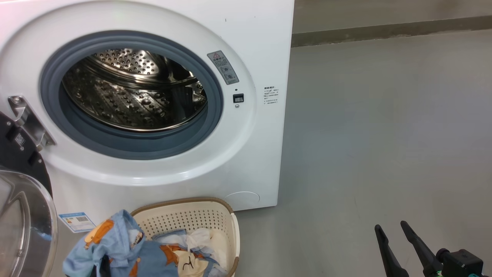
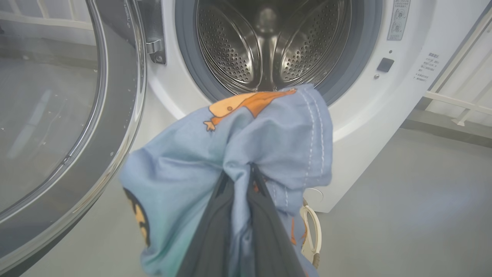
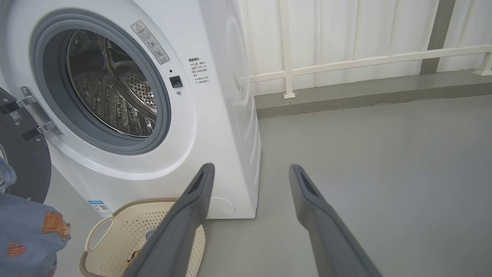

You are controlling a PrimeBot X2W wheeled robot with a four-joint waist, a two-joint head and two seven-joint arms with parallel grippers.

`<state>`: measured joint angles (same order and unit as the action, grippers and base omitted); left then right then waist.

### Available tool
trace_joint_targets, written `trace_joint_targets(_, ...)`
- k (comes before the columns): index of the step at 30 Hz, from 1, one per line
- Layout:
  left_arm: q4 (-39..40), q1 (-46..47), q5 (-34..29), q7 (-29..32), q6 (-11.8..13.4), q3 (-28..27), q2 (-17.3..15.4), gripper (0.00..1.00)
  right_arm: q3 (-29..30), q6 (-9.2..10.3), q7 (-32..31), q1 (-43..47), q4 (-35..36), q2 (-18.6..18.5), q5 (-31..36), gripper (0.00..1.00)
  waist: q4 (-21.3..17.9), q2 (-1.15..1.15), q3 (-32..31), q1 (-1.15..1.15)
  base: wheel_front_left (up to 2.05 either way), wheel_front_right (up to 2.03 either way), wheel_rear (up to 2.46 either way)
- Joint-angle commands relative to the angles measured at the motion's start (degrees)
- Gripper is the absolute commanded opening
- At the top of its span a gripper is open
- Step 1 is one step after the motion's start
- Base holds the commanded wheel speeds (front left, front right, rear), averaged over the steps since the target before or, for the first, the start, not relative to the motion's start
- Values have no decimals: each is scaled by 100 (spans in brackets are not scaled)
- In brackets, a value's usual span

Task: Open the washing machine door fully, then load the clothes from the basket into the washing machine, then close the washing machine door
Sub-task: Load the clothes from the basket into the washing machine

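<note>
The washing machine [image 1: 250, 161] was white, with a grey rubber seal [image 1: 130, 148] around a shiny steel drum [image 1: 127, 100] dotted with small holes. The label [image 1: 77, 222] low on its front was blue and white. The door [image 2: 57, 115] was glossy black around clear glass. The cloth [image 2: 246, 142] pinched between the dark grey left fingers [image 2: 209, 238] was light blue with an orange print and white stitching. The basket [image 1: 184, 221] was cream, patterned with rows of tiny holes, with a brown rim. It held more blue cloth with orange prints and a cream-white garment [image 1: 213, 238]. Beyond the dark grey right fingers [image 3: 180, 223], the floor [image 1: 384, 134] was plain grey and the railing [image 3: 346, 61] white.
</note>
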<state>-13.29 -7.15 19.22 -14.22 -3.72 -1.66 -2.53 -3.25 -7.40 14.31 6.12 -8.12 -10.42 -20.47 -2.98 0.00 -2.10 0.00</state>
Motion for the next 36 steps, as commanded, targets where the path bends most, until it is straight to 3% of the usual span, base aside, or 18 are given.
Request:
trace_joint_targets(1, 181, 114, 5, -78, 41, -169, -35, 0, -124, -9, 69, -84, 145, -56, 56, 100, -1, 0, -1, 0, 0, 0, 0)
trace_joint_targets(36, 445, 426, -90, -78, 2, 74, -35, 0, -283, -9, 69, -97, 141, -45, 45, 100, -236, 0, 104, 0, 0, 0, 0)
